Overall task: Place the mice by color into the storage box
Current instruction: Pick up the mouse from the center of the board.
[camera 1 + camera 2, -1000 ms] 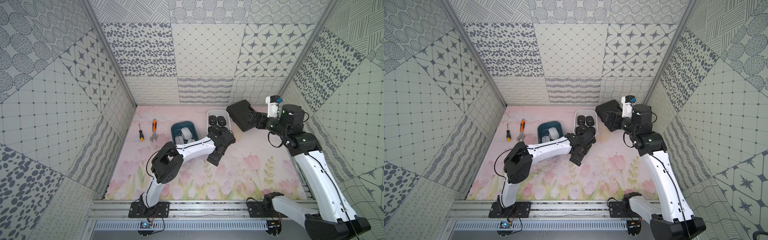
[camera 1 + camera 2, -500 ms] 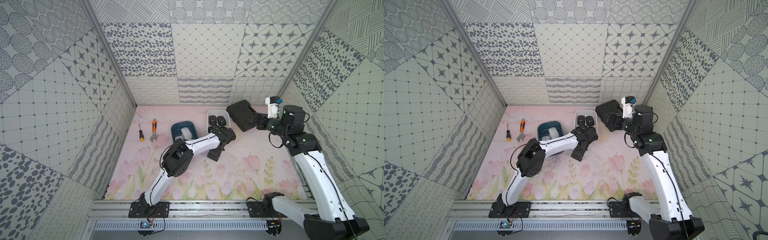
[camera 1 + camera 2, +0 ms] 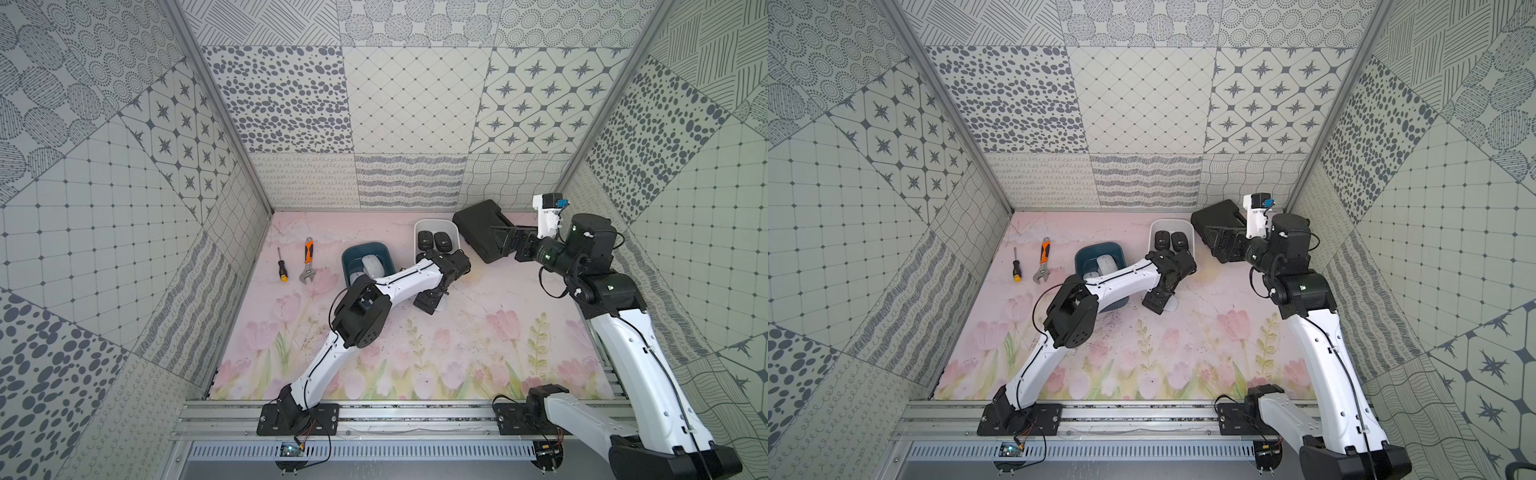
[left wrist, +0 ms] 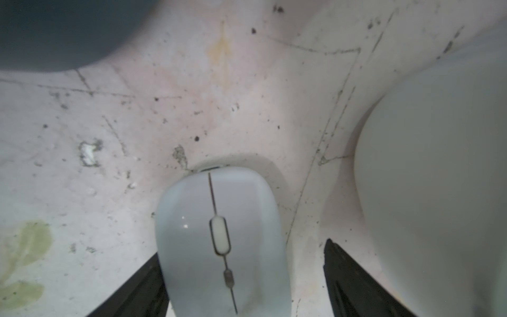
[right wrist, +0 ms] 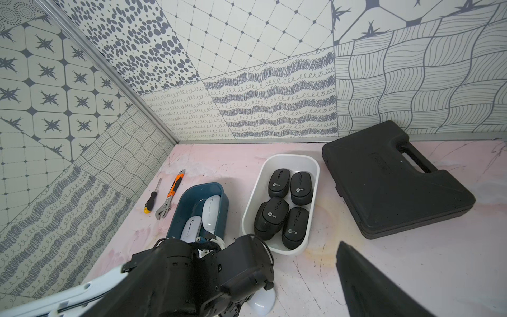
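Item 1, left gripper [image 4: 241,248]: black jaws apart, straddling a slim glossy white computer mouse [image 4: 219,241]. One finger [image 4: 145,291] lies close against the mouse's flank. The other stands clear of it, with bare mat between. Not clamped.

Item 2, the straddled mouse: flat on the pink floral table mat [image 3: 457,353], scroll wheel upward. It sits just off the near end of the white round-cornered plastic bin [image 5: 290,157], near the dark teal plastic bin [image 5: 197,186], and outside both.

Item 3, teal bin contents: two further white mice [image 5: 211,211], lying side by side.

Item 4, white bin contents: black rounded mice with small light logos [image 5: 300,189], at least four, packed in two rows.

Item 5, right gripper [image 3: 494,243]: jaws spread wide, nothing between them, raised off the mat. In both top views it overlaps the black moulded plastic carry case [image 5: 389,178], which lies flat by the back wall just beside the white bin.

Item 6, loose tools: a black-and-yellow-handled screwdriver [image 3: 281,266] and an orange-gripped adjustable wrench [image 3: 307,262]. They lie near each other on the mat, on the far side of the teal bin from the white one.
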